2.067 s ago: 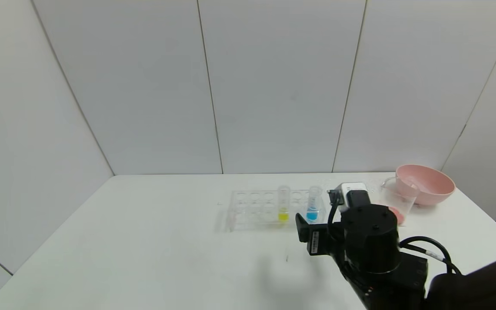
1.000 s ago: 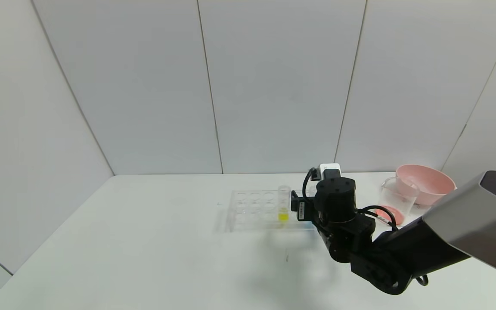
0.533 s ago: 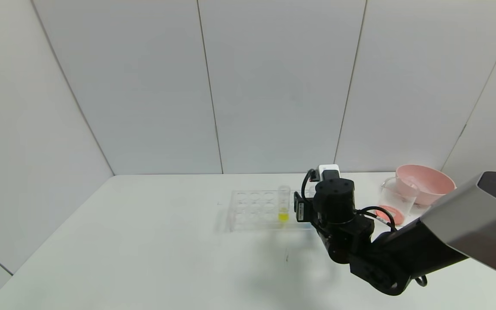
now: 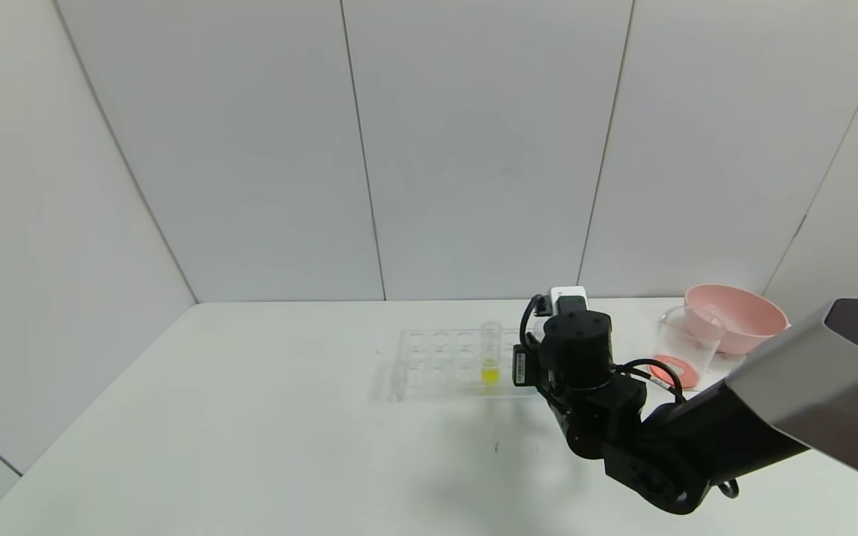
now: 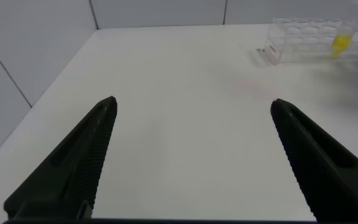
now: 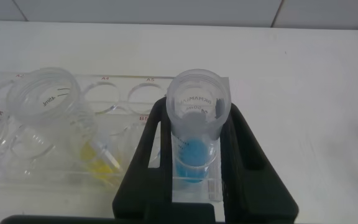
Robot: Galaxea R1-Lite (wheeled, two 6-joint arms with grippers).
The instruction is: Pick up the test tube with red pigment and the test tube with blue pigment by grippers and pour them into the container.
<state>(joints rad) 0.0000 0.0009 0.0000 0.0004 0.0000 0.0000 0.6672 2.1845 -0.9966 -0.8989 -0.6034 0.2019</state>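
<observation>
Item: right black gripper (image 6: 194,186) clamping slim clear blue-liquid tube (image 6: 197,134) in the rack.
Red liquid sitting in glass beaker (image 4: 686,348), at the rack's three o'clock; blue awaiting lifting, pouring.

Pale grey panelled walls (image 4: 474,149); white table (image 4: 250,417); even light.

A lab bench — clear tube rack (image 4: 444,363), beaker (image 4: 688,344), white table (image 4: 250,417), plain panelled walls.

right gripper (image 6: 194,180): jaws clamped | right arm: reached forward | left gripper (image 5: 191,155): jaws apart
</observation>
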